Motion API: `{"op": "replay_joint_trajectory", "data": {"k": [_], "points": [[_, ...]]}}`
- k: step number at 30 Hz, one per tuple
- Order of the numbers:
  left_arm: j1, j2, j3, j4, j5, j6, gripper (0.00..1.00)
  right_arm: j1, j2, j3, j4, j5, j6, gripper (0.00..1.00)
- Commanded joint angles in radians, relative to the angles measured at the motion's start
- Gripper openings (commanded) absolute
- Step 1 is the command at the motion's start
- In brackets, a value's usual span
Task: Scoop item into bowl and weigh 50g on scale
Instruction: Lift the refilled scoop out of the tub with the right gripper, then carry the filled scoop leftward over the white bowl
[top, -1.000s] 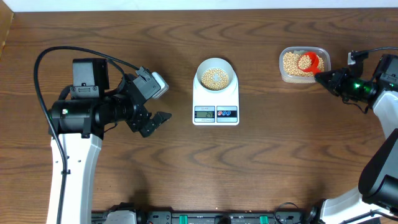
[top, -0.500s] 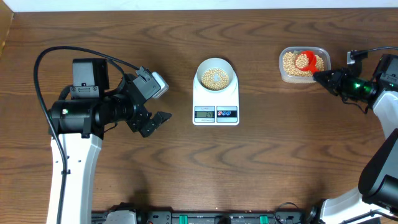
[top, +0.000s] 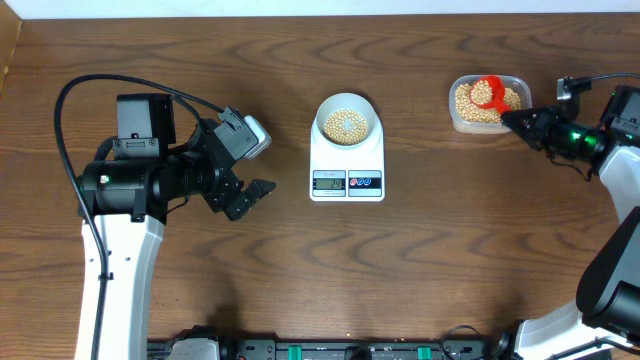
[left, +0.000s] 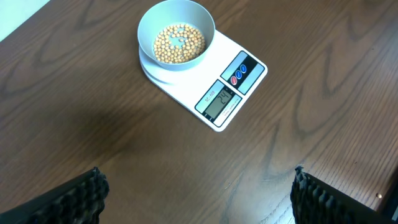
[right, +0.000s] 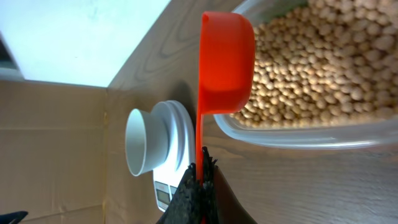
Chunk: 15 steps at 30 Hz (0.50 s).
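Note:
The pale bowl (top: 347, 123) holds tan beans (top: 346, 125) and sits on the white scale (top: 347, 170) at the table's middle; both show in the left wrist view, bowl (left: 176, 35) and scale (left: 236, 81). My right gripper (top: 520, 124) is shut on the handle of a red scoop (top: 489, 90), whose cup hangs over the beans in the clear tub (top: 487, 104). In the right wrist view the red scoop (right: 225, 68) is held upright above the tub. My left gripper (top: 250, 170) is open and empty, left of the scale.
A cardboard edge shows at the table's far left corner (top: 8, 45). The far table edge runs just behind the tub. The scale's display (left: 217, 102) and three round buttons (left: 239, 73) face the front.
The red scoop has moved toward the far side of the tub. The left arm has not moved.

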Motion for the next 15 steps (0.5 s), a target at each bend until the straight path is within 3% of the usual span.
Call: {"op": "replay_joint_trajectory", "data": {"k": [1, 15], "points": [[0.004, 0.007, 0.014, -0.005, -0.005, -0.006, 0.96, 0.034, 0.011, -0.003, 0.03, -0.076, 0.028, 0.01], [0.004, 0.008, 0.014, -0.005, -0.005, -0.006, 0.96, 0.243, 0.011, -0.003, 0.139, -0.075, 0.126, 0.01]]}}
